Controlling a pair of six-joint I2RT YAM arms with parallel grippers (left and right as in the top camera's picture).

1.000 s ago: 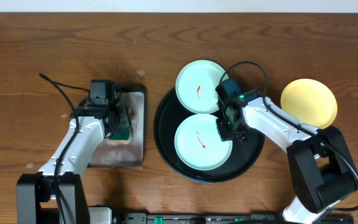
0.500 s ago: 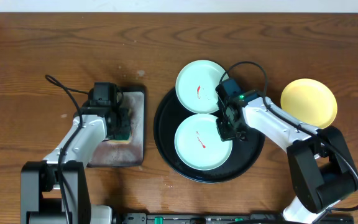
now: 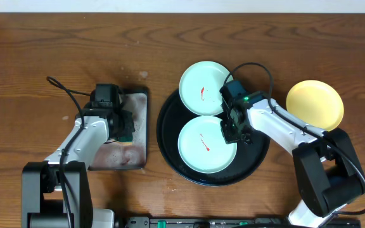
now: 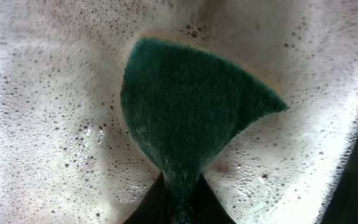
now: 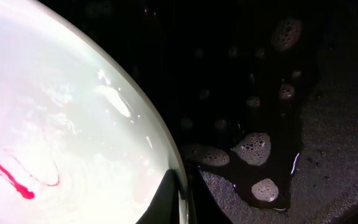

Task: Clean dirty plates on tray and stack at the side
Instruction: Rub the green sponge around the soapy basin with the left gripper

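Near mint plate lies flat in the middle of the black tray, with a red smear across its face, so it is not cleaned. Far mint plate sits at the tray's far edge, overlapping the rim, and is also smeared red. I can't tell if it rests level. Yellow plate is off the tray, alone on the table to the right, well apart from the other two. No smear is readable on it from overhead.

Right gripper is at the near plate's right rim. The wrist view shows its jaws closed thin on that rim, pinching the plate edge, with soap bubbles on the black tray just beside.

Left gripper is over the small grey tray, left of the black one. The wrist view shows its jaws clamped tight on the green sponge, gripping it by one corner so the rest fans out. Foam covers the grey tray all round it.

Step in hand, by my judgement: the sponge is loaded with soap and gripped, and the near plate is pinned for wiping. No wipe has begun on this plate.

Next move likely calls for lifting the sponge clear of the grey tray's rim, carrying it right over the black tray's raised edge, and pressing it flat on the smear while the right keeps the plate from sliding. The corner grip is narrow, so the sponge may fold or slip under pressure. The stack presumably goes beside the yellow plate.
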